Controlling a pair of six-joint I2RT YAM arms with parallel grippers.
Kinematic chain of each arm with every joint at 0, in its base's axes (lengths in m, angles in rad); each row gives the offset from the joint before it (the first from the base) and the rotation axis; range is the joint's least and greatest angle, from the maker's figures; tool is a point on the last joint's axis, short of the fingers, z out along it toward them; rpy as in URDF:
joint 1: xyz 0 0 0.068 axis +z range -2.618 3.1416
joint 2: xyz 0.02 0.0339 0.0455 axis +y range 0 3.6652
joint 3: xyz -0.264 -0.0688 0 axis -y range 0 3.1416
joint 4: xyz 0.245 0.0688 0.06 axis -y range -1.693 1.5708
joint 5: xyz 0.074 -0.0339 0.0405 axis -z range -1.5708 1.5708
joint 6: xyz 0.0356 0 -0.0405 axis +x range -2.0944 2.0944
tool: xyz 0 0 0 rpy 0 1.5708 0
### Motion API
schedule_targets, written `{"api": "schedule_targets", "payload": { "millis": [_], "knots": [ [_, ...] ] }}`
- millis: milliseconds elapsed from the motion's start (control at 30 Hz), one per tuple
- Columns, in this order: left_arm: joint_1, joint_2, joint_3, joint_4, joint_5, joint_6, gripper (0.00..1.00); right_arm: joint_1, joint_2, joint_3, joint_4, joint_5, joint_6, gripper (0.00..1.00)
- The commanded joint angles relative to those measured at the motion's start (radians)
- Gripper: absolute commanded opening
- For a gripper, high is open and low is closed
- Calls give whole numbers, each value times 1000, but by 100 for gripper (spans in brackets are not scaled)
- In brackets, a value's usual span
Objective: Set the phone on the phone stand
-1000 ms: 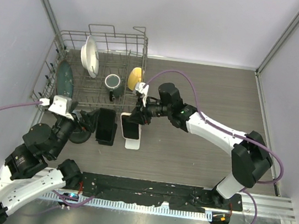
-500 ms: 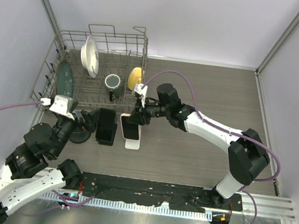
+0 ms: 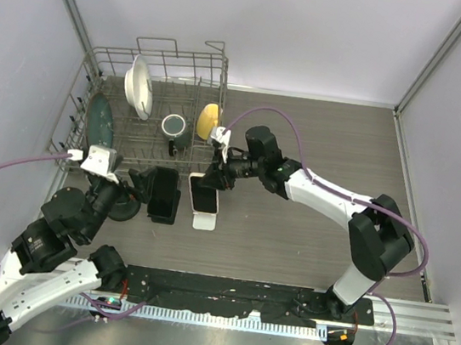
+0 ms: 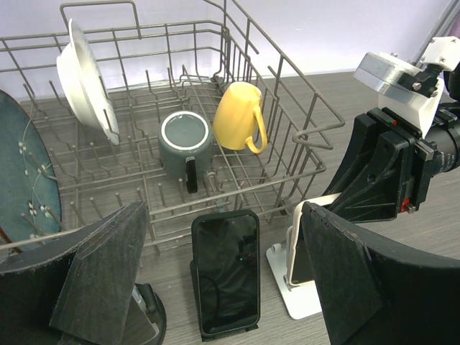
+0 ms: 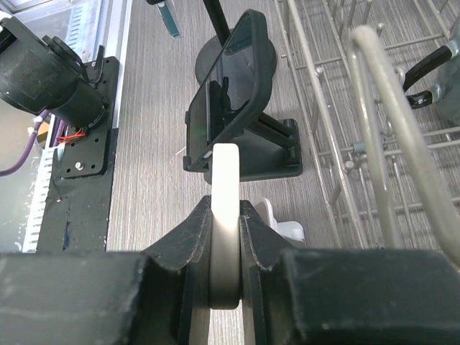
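1. Right gripper point(image 3: 219, 175) has nudged the white phone point(image 3: 205, 196) slightly rightward onto the white stand point(image 3: 204, 221), left of centre on the tabletop point(image 3: 319, 151).
2. Its fingers pinch the phone's top edge; the left gripper point(image 3: 138, 182) gapes wide and empty.
3. Seating looks nearly done; letting go remains.

wire rack point(image 3: 156, 93) holds white plate point(image 3: 139, 85), grey mug point(image 3: 174, 127), yellow mug point(image 3: 209, 118)

Top view: fixed, high behind both arm bases, looking down over the whole table point(image 3: 328, 152). Left wrist view: low, near, facing the dish rack point(image 4: 144, 154). Right wrist view: very close, sighting along its fingers point(image 5: 172, 244). All share the black phone point(image 3: 162, 190).
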Motion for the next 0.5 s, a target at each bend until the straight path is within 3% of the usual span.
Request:
{"api": "schedule_targets", "payload": {
  "millis": [0, 467],
  "knots": [
    [2, 20, -1, 50, -12, 17, 91, -10, 5, 41, 87, -62, -11, 1],
    [2, 26, -1, 53, -10, 23, 92, -12, 31, 33, 116, -69, 9, 1]
  ]
}}
